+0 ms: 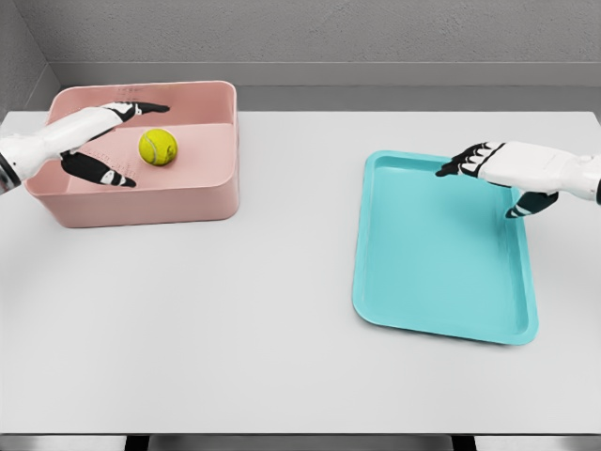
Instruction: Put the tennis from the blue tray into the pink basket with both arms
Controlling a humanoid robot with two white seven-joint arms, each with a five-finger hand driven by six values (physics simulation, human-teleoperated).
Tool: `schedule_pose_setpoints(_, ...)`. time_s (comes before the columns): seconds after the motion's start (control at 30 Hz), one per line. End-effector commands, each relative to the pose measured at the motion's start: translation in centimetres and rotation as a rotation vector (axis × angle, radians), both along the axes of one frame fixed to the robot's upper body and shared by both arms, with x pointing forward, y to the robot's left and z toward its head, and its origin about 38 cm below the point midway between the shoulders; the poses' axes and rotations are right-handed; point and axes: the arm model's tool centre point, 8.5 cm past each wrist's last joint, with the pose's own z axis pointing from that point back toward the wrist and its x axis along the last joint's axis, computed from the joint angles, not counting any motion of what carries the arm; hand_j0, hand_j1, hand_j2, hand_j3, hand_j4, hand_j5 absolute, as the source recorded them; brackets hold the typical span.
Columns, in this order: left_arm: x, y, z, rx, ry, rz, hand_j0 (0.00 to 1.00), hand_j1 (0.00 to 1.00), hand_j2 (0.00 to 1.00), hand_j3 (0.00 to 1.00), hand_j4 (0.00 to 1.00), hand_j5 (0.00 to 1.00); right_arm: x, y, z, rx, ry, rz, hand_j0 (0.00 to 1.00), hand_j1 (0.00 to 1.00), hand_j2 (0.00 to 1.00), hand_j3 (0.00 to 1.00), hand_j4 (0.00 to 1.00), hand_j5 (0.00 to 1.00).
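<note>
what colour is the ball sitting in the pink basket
The tennis ball is yellow-green with a pale curved seam, seen best in the head view.

Both arms (21, 153) cropped at picture edges

A single head view looks down and forward over the white table (282, 376), whose far edge crosses the frame's upper part.

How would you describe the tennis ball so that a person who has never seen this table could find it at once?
Look at the white table and go to its far left corner, where a pink basket stands. The tennis ball lies inside it, beside the left hand, whose open fingers are apart from it. It is the only round, yellow-green thing; the blue tray on the right holds nothing.
</note>
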Motion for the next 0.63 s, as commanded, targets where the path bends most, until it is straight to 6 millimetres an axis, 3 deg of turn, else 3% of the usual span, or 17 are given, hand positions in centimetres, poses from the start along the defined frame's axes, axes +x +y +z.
schedule_pose_setpoints(0.0,-0.7,0.9,3.8,-0.038,-0.092,0.007,1.00,1.00,1.00,1.00,1.00,1.00,0.1,-0.1,-0.1,0.006,0.004,-0.007,1.00,1.00,1.00,1.00,1.00,1.00)
schedule_pose_setpoints(0.2,-1.1,1.4,5.3,-0.059,-0.137,0.020,1.00,1.00,1.00,1.00,1.00,1.00,0.1,0.0,-0.2,0.009,0.006,-0.006,1.00,1.00,1.00,1.00,1.00,1.00)
schedule_pose_setpoints(0.4,-5.4,1.2,3.7,-0.036,-0.061,-0.052,1.00,1.00,1.00,1.00,1.00,1.00,-0.4,-0.1,-1.4,0.004,0.034,-0.007,1.00,1.00,1.00,1.00,1.00,1.00)
schedule_pose_setpoints(0.6,-7.0,0.1,4.0,-0.015,-0.053,-0.110,1.00,1.00,1.00,1.00,1.00,1.00,-0.5,-0.8,-2.1,0.004,0.053,-0.028,1.00,1.00,1.00,1.00,1.00,1.00)
